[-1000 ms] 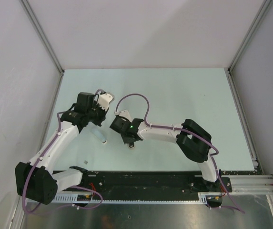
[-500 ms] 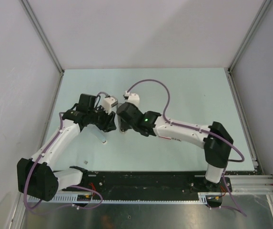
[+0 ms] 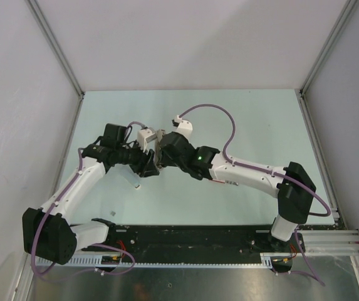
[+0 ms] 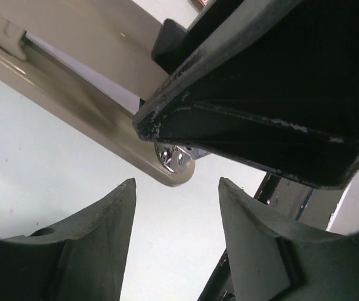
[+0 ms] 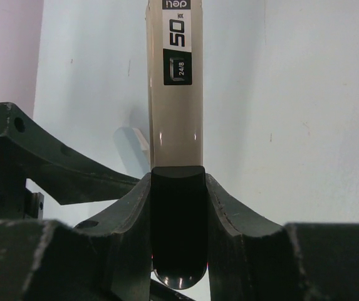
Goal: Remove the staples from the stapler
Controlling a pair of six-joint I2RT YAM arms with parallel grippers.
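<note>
My right gripper (image 5: 178, 182) is shut on the stapler (image 5: 174, 119), a beige bar with a black rear end and a "50 24/8" label. Its fingers clamp the black end from both sides, and the bar points away from the wrist. From above, the stapler (image 3: 160, 139) hangs over the middle of the table in the right gripper (image 3: 161, 153). My left gripper (image 4: 177, 187) is open with nothing between its fingers. It faces the stapler's rounded, riveted tip (image 4: 174, 160) without touching it. From above, the left gripper (image 3: 149, 164) sits just left of the right one. The staples are hidden.
A small pale-blue oblong thing (image 3: 131, 177) lies on the pale-green table (image 3: 254, 125) under the left wrist. A tiny grey bit (image 3: 113, 214) lies near the front edge. Walls with metal posts close in the table on the left, back and right.
My left gripper has gone from shut to open. My right arm has stretched out and carried the stapler up to meet the left gripper.
</note>
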